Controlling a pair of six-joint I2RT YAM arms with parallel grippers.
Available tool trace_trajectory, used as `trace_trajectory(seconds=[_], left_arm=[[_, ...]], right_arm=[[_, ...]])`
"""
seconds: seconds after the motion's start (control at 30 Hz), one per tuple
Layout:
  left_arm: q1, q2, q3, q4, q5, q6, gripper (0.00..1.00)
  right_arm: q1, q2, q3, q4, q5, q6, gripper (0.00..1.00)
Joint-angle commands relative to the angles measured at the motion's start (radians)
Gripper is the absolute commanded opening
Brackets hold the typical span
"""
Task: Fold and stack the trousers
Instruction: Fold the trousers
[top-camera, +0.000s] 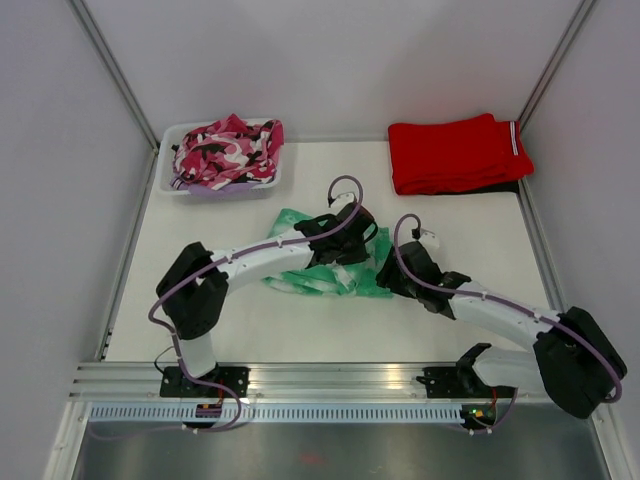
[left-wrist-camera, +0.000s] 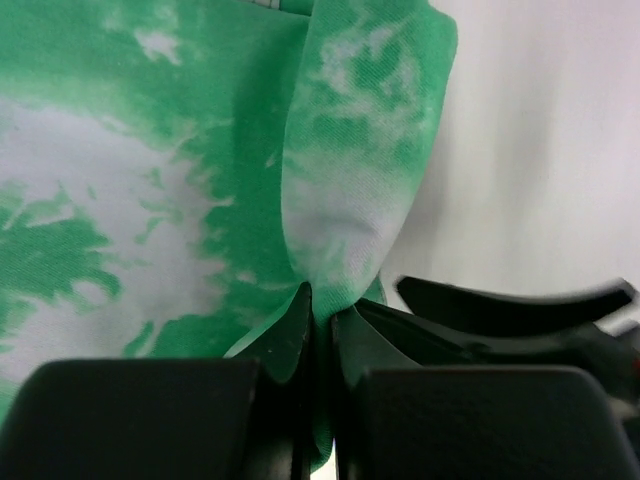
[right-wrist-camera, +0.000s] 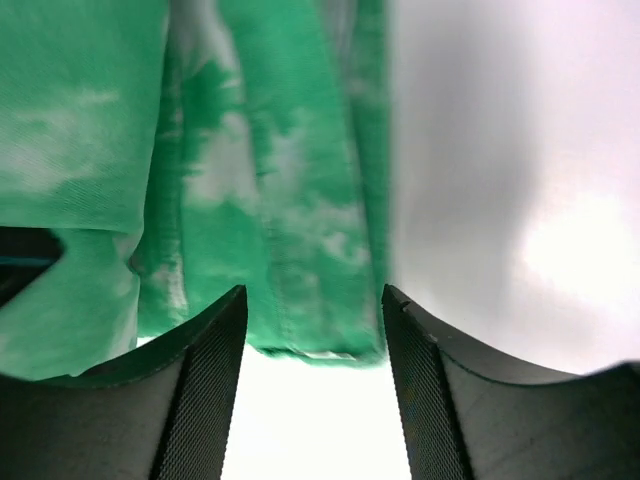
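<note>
The mint green tie-dye trousers (top-camera: 330, 275) lie bunched at the table's middle, partly hidden under both arms. My left gripper (top-camera: 345, 240) is shut on a fold of the trousers (left-wrist-camera: 350, 180); the cloth is pinched between its fingers (left-wrist-camera: 300, 320). My right gripper (top-camera: 392, 275) is open at the trousers' right edge. In the right wrist view a hem of the trousers (right-wrist-camera: 300, 250) hangs just beyond the gap between the fingertips (right-wrist-camera: 215, 330), not held.
A white tray (top-camera: 172, 145) with the pink camouflage garment (top-camera: 228, 150) stands at the back left. Folded red trousers (top-camera: 455, 152) lie at the back right. The table's metal rail (top-camera: 320, 380) runs along the near edge.
</note>
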Motion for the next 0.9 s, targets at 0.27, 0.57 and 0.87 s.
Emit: trace_trajectory(seconds=[0.27, 0.57, 0.87], left_arm=[[-0.034, 0.106, 0.051, 0.101, -0.061, -0.207, 0.1], [0.055, -0.028, 0.165, -0.018, -0.054, -0.083, 0.87], [0.395, -0.51, -0.202, -0.158, -0.005, 0.138, 1.0]], right_arm=[[-0.033, -0.349, 0.173, -0.532, 0.309, 0.053, 0.68], [-0.083, -0.37, 0.242, -0.496, 0.147, -0.084, 0.82], [-0.118, -0.197, 0.366, -0.399, -0.071, -0.237, 0.98]])
